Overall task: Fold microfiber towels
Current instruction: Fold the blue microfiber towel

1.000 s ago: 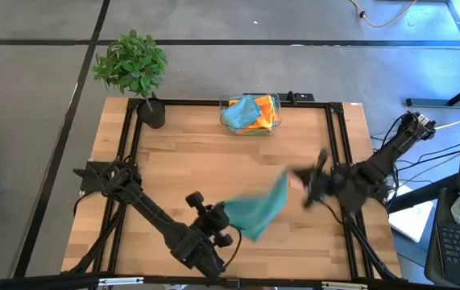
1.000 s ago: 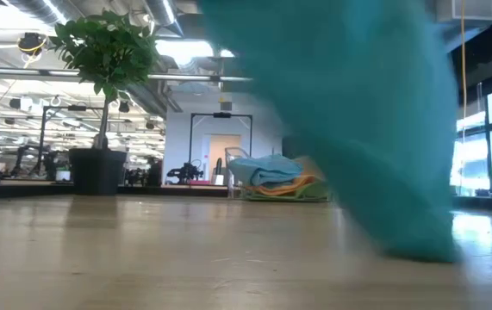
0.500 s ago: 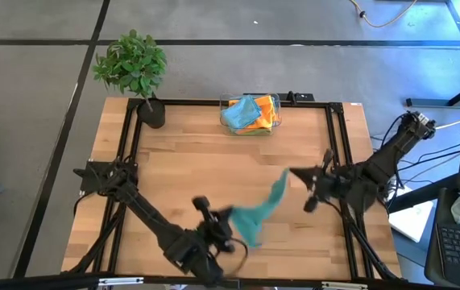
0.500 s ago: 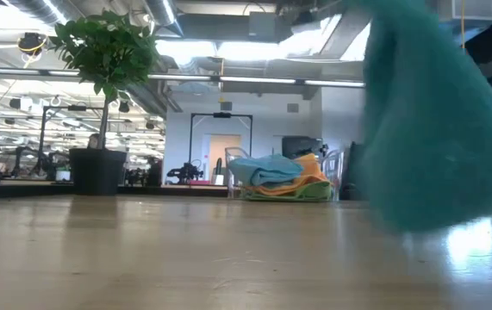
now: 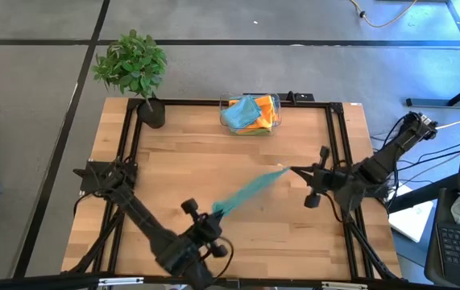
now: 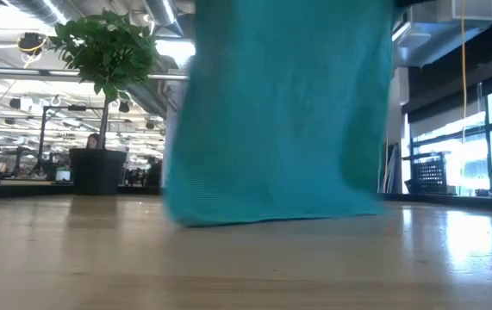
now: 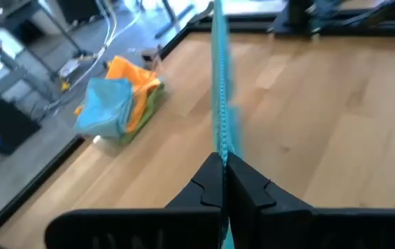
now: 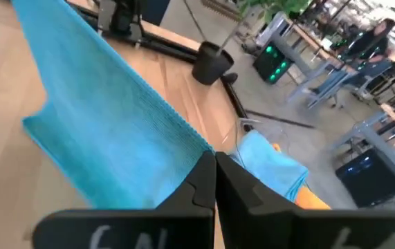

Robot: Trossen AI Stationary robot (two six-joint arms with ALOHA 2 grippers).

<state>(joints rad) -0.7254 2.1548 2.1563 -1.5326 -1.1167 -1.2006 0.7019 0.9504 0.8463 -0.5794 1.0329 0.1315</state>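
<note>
Towel pulled taut between both claws.
Left claw (image 5: pixel 213 216) and right claw (image 5: pixel 292 170) each clamped a corner of the teal towel (image 5: pixel 246 193); formerly sagging, it hung stretched above mid-desk (image 5: pixel 173 161), ready to lay flat.

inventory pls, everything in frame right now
teal towel: 1, teal, held taut in the air between both grippers, above the table's middle
pile of towels: several, blue, orange and green showing, at the table's far edge
clear bin: 1, transparent, holding the pile
potted plant: 1, green leaves and dark pot, far left corner
table: 1, light wood with black frame
left gripper: shut on the towel's near end
right gripper: shut on its far end
</note>
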